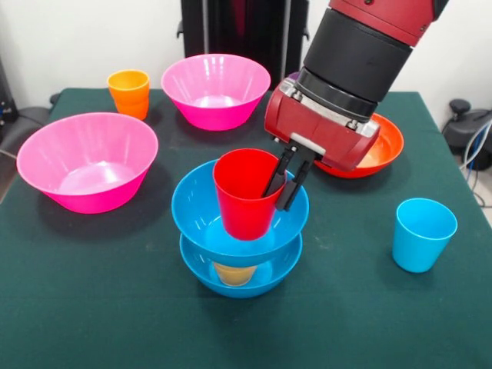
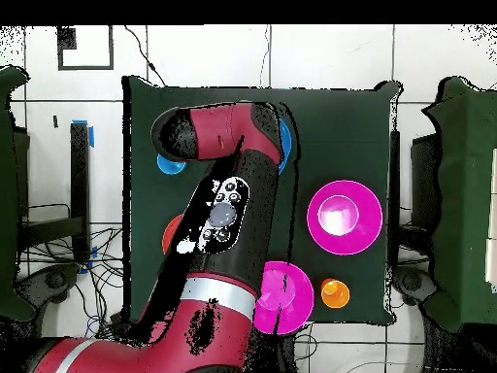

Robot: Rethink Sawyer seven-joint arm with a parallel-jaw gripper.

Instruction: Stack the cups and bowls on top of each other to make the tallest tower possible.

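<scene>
gripper (image 1: 283, 183) pinching red cup's (image 1: 244, 192) rim, seemingly | over blue bowls (image 1: 240, 223) | dark green table (image 1: 92, 292)

A green table (image 1: 92, 307) stands on a white tiled floor (image 2: 330, 58); a pale wall (image 1: 69, 38) rises behind it.

Bright plastic on a dark green table (image 1: 92, 307)

Red cup (image 1: 244, 192), two blue bowls (image 1: 201, 211), pink bowls (image 1: 86, 160), orange cup (image 1: 129, 92), light blue cup (image 1: 423, 234).
</scene>
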